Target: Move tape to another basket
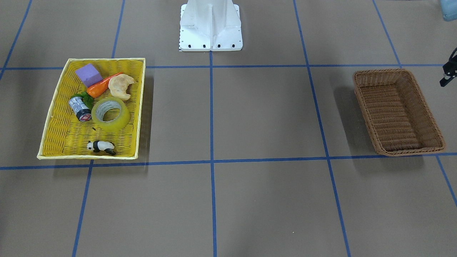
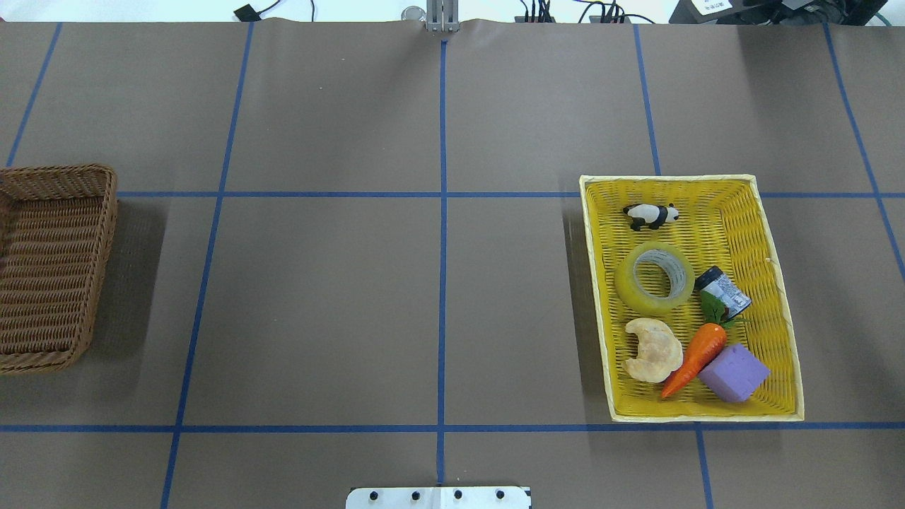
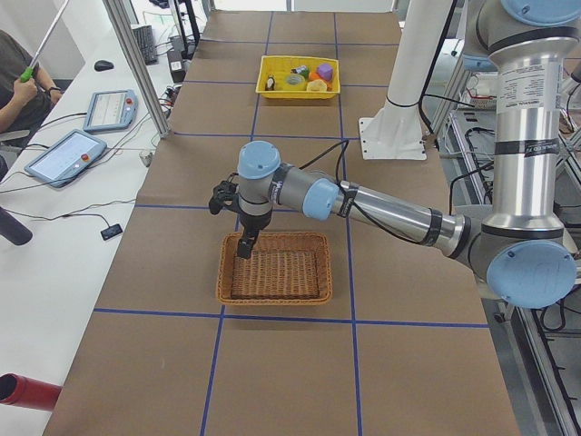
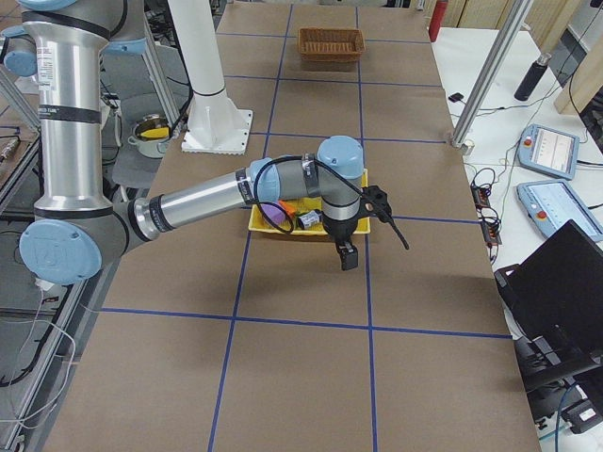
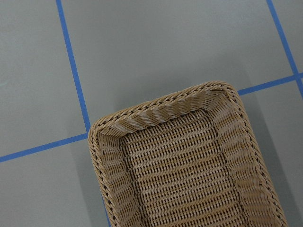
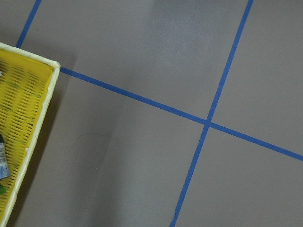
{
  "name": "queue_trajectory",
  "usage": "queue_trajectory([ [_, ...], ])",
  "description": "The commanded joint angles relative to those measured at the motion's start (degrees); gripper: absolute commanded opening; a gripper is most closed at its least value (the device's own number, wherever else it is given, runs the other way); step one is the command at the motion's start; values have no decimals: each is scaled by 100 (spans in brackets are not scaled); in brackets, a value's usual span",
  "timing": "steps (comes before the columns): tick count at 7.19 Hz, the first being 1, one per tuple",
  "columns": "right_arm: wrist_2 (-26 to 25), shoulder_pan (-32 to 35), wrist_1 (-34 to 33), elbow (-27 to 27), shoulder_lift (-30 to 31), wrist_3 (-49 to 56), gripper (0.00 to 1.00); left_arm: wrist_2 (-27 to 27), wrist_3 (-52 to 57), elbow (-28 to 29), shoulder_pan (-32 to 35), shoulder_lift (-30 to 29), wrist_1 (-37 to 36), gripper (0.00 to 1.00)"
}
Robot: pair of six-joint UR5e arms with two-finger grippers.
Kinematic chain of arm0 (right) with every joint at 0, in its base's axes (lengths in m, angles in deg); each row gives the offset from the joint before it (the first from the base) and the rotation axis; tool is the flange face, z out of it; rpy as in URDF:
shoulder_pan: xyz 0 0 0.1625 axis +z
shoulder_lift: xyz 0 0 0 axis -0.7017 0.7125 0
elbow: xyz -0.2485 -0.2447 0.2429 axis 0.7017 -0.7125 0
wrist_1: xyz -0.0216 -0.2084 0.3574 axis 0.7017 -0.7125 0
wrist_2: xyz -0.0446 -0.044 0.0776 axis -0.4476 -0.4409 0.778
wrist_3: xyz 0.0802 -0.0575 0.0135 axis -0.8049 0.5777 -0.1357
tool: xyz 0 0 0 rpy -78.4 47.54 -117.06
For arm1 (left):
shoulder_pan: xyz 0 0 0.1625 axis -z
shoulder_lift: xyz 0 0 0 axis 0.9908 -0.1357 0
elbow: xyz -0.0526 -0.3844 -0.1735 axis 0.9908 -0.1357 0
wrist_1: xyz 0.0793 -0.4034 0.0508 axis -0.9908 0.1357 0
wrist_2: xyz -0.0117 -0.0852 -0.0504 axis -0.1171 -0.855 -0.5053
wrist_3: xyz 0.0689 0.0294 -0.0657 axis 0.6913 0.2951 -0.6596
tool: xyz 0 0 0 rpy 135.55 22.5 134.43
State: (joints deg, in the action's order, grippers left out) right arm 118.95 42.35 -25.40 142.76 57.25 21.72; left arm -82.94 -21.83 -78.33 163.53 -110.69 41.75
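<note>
Tape point(image 2: 654, 277) lies in the yellow tray point(image 2: 771, 233). The left gripper point(image 3: 245, 247) seems to hang over the basket point(image 2: 107, 212). I cannot tell whether it or the right gripper point(image 4: 349, 258) is open.

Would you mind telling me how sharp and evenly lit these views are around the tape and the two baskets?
Overhead exterior: soft, even light; the tape is sharp with no strong glare, and the yellow tray throws a faint shadow to its left in that view. Left wrist view: the basket weave is crisp. Right wrist view: the tray's corner is slightly blurred.
</note>
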Motion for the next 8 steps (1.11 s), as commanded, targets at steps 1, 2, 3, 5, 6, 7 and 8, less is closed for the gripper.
queue_trajectory([
  [1, 58, -43, 17, -6, 9, 3, 100, 76, 71, 44, -64, 333, 496, 98],
  [2, 59, -43, 26, 20, -8, -6, 100, 77, 54, 53, -73, 345, 501, 98],
  [3, 59, -43, 235, -6, 1, 2, 100, 68, 54, 53, -74, 345, 501, 98],
  [5, 67, -43, 404, -146, 36, -41, 100, 68, 54, 62, -74, 354, 510, 98],
  [6, 68, -43, 439, -156, 45, -50, 100, 68, 71, 106, -82, 345, 519, 98],
  [7, 68, -43, 457, -182, 45, -50, 100, 68, 63, 97, -74, 345, 545, 98],
  [8, 172, -43, 579, -286, 45, -50, 100, 77, 63, 106, -82, 345, 545, 98],
])
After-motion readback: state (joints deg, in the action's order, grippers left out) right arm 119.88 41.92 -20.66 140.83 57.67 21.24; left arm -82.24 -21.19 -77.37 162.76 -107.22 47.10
